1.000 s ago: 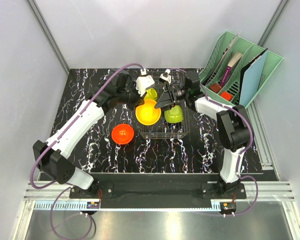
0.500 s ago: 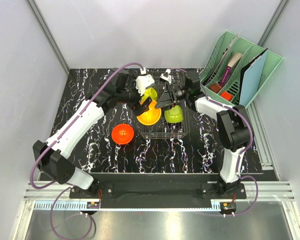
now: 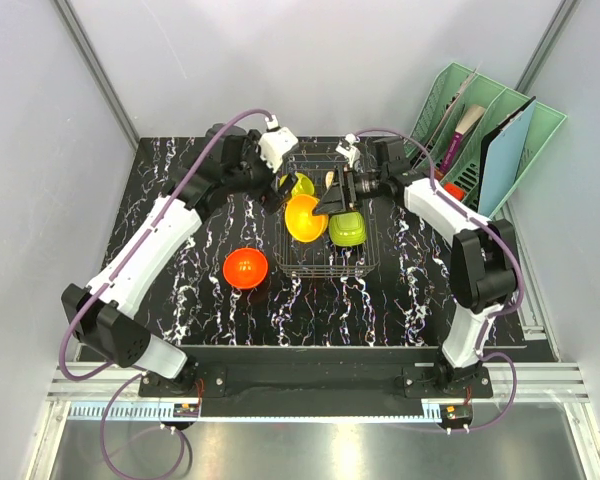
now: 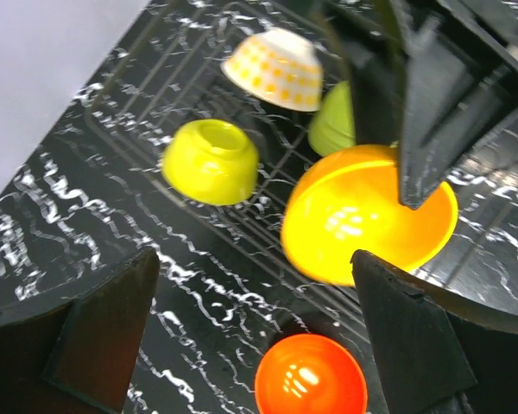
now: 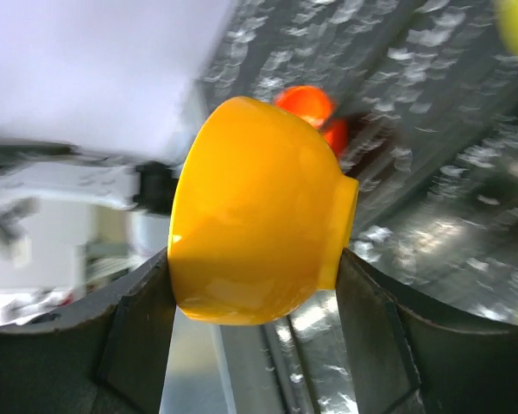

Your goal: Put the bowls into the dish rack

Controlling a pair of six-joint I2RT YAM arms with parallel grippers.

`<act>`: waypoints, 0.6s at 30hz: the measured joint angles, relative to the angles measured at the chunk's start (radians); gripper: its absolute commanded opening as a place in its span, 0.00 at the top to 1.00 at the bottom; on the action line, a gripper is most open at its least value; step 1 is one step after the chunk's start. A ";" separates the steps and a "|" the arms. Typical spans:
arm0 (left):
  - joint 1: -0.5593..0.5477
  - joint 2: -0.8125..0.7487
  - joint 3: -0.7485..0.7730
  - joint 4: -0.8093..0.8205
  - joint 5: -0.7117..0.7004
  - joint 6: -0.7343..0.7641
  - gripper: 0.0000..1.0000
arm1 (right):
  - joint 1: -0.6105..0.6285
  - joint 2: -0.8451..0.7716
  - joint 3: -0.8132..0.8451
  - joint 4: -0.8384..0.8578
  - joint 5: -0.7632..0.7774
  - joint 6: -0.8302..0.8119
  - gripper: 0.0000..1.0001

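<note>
Nearest us, a red-orange bowl (image 3: 245, 267) sits on the marbled table (image 3: 170, 300), just left of the dish rack (image 3: 325, 268). Above the rack, the right gripper (image 5: 255, 259) pinches a yellow-orange bowl (image 3: 303, 217), which is tilted on edge between its fingers. A lime bowl (image 3: 347, 230) lies just beside it. Farther back, the left gripper (image 4: 255, 285) hangs with its fingers spread wide and holding nothing, apart from that bowl. At the rack's far end lie an upturned yellow-green bowl (image 4: 211, 161) and a cream dotted bowl (image 4: 272, 69). We can read no writing.

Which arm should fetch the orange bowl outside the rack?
Left. The left gripper is open and empty, left of the rack, where the orange bowl sits; the right gripper grips the yellow bowl.
</note>
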 measured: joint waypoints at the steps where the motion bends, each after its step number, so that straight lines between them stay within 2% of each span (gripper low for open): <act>1: 0.002 0.000 0.000 0.005 -0.015 -0.003 0.01 | 0.000 -0.016 0.003 -0.054 0.074 -0.051 1.00; 10: 0.055 -0.007 -0.087 0.046 -0.106 0.006 0.01 | 0.027 -0.033 0.038 -0.245 0.568 -0.309 1.00; 18: 0.152 -0.022 -0.198 0.048 -0.113 0.032 0.01 | 0.224 -0.069 0.038 -0.304 0.915 -0.554 1.00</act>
